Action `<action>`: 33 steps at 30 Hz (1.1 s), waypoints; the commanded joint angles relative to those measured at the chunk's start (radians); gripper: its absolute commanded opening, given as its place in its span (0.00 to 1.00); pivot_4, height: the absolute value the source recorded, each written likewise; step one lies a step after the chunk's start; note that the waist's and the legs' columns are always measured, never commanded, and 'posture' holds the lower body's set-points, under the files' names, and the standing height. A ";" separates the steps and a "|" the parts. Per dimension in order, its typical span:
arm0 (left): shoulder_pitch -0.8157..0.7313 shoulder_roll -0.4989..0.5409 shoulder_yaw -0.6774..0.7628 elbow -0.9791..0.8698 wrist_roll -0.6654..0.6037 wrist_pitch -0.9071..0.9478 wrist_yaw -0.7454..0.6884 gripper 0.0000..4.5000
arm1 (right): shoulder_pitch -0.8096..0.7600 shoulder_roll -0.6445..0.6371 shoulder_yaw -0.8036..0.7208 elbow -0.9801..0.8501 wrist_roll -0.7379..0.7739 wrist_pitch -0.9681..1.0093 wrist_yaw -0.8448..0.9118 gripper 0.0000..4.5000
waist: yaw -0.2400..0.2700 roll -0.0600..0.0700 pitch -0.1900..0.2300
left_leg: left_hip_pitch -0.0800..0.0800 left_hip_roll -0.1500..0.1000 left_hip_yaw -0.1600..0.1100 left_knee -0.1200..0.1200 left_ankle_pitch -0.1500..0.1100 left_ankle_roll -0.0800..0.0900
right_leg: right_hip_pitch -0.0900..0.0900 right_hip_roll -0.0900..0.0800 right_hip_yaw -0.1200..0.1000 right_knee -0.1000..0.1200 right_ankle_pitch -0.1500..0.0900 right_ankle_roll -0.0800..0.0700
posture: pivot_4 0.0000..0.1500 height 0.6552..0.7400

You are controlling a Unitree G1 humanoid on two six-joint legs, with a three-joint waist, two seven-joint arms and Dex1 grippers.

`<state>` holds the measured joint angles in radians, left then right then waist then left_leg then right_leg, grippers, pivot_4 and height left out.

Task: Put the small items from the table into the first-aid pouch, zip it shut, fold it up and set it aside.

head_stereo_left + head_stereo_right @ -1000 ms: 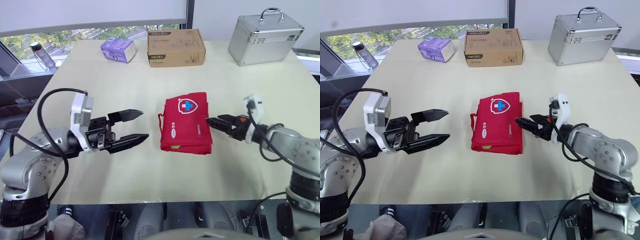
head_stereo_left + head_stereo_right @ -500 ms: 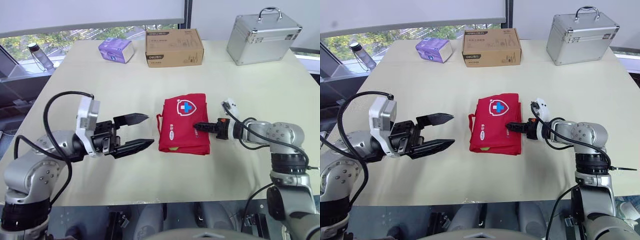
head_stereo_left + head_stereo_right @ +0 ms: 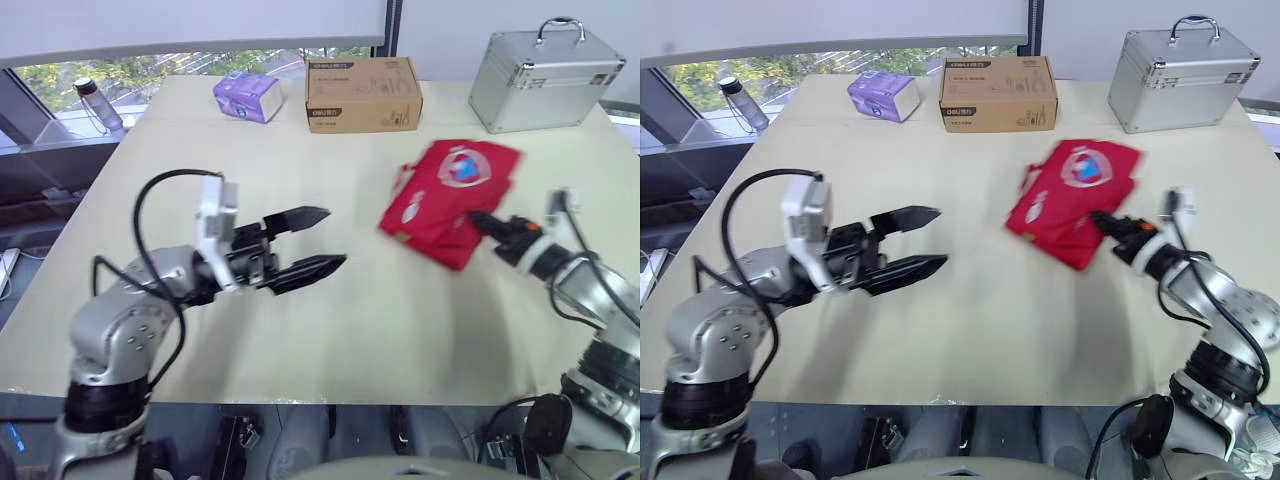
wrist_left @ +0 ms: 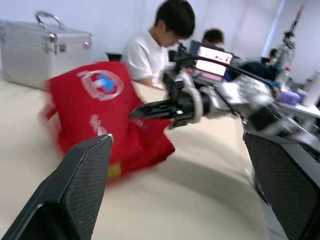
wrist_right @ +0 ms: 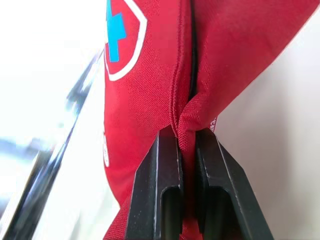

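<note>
Setting-aside step: pinching folded pouch (image 3: 445,190) in right gripper (image 3: 478,220), left gripper (image 3: 334,236) spread, idle. Next: lowering onto tabletop (image 3: 400,320), releasing.

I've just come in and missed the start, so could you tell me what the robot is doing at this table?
The right gripper is shut on an edge of the folded red first-aid pouch, holding it tilted over the right side of the table. The left gripper hangs open above the table, apart from the pouch and empty. Setting the pouch aside seems to be the step at hand.
</note>
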<state>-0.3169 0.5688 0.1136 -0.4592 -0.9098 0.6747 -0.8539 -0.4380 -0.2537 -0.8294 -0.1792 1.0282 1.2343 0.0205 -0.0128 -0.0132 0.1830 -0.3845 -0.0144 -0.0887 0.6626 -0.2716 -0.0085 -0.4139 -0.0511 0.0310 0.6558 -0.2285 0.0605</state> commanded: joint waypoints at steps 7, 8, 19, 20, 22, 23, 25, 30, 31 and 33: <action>-0.180 -0.093 -0.131 0.080 0.088 -0.036 0.022 1.00 | -0.165 -0.178 -0.106 0.464 -0.114 -0.366 -0.098 0.00 | -0.037 0.003 0.000 | 0.005 0.001 0.006 -0.004 0.000 0.000 | 0.000 0.003 0.008 0.002 0.000 0.000 | 1.00 1.00; -0.186 -0.098 -0.137 0.085 0.092 -0.038 0.018 1.00 | -0.173 -0.183 -0.105 0.510 -0.125 -0.391 -0.099 0.00 | -0.040 0.003 0.000 | 0.006 0.002 0.008 -0.006 0.000 0.000 | 0.000 0.003 0.009 0.002 0.000 0.000 | 1.00 1.00; -0.175 -0.102 -0.113 0.088 0.119 -0.085 -0.020 1.00 | 0.019 -0.148 -0.092 0.411 -0.026 -0.348 -0.050 0.35 | -0.041 0.002 0.000 | 0.006 0.003 0.009 -0.008 0.000 0.000 | -0.001 0.003 0.010 0.000 0.000 0.000 | 1.00 1.00; -0.173 -0.104 -0.107 0.087 0.111 -0.086 -0.022 1.00 | 0.054 -0.159 -0.083 0.359 -0.016 -0.332 -0.040 0.38 | -0.037 0.002 0.000 | 0.006 0.003 0.009 -0.008 0.000 0.000 | -0.001 0.003 0.010 0.001 0.000 0.000 | 1.00 1.00; -0.159 -0.110 -0.087 0.092 0.093 -0.091 -0.028 1.00 | 0.212 -0.245 0.009 0.127 -0.050 -0.312 0.074 0.60 | -0.030 0.006 0.000 | 0.005 0.003 0.009 -0.008 0.000 0.000 | -0.001 0.003 0.010 0.000 0.000 0.000 | 1.00 1.00; -0.151 -0.114 -0.077 0.096 0.087 -0.089 -0.021 1.00 | 0.284 -0.284 0.044 0.016 -0.082 -0.343 0.132 0.69 | -0.026 0.009 0.000 | 0.005 0.003 0.009 -0.008 0.000 0.000 | -0.002 0.003 0.010 0.000 0.000 0.000 | 1.00 1.00; -0.140 -0.132 -0.060 0.112 0.089 -0.090 0.009 1.00 | 0.398 -0.355 0.106 -0.141 -0.171 -0.459 0.258 0.90 | -0.028 0.010 0.001 | 0.005 0.002 0.009 -0.009 0.000 0.000 | -0.002 0.003 0.010 -0.001 -0.001 0.001 | 1.00 1.00; -0.126 -0.216 0.000 0.214 0.145 -0.112 0.173 1.00 | 0.461 -0.436 0.261 -0.316 -0.443 -0.789 0.395 0.99 | -0.033 0.005 0.000 | 0.009 0.003 0.011 -0.008 0.000 0.000 | 0.002 0.004 0.012 -0.002 -0.003 0.007 | 1.00 1.00; -0.123 -0.227 0.014 0.229 0.146 -0.113 0.195 1.00 | 0.445 -0.438 0.310 -0.323 -0.466 -0.826 0.425 0.99 | -0.031 0.005 0.001 | 0.009 0.003 0.010 -0.008 0.000 0.000 | 0.002 0.004 0.011 -0.002 -0.003 0.007 | 1.00 1.00; -0.108 -0.222 0.030 0.243 0.142 -0.118 0.188 1.00 | 0.410 -0.440 0.403 -0.316 -0.501 -0.883 0.487 0.99 | -0.029 0.004 0.001 | 0.008 0.003 0.009 -0.008 0.000 0.000 | 0.002 0.004 0.010 -0.002 -0.003 0.006 | 1.00 1.00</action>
<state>-0.4278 0.3402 0.1164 -0.2035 -0.7655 0.5800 -0.6654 -0.0124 -0.6832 -0.4706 -0.4729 0.5559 0.4122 0.4612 -0.0423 -0.0090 0.1838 -0.3767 -0.0111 -0.0800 0.6551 -0.2712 -0.0089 -0.4126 -0.0468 0.0414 0.6537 -0.2289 0.0623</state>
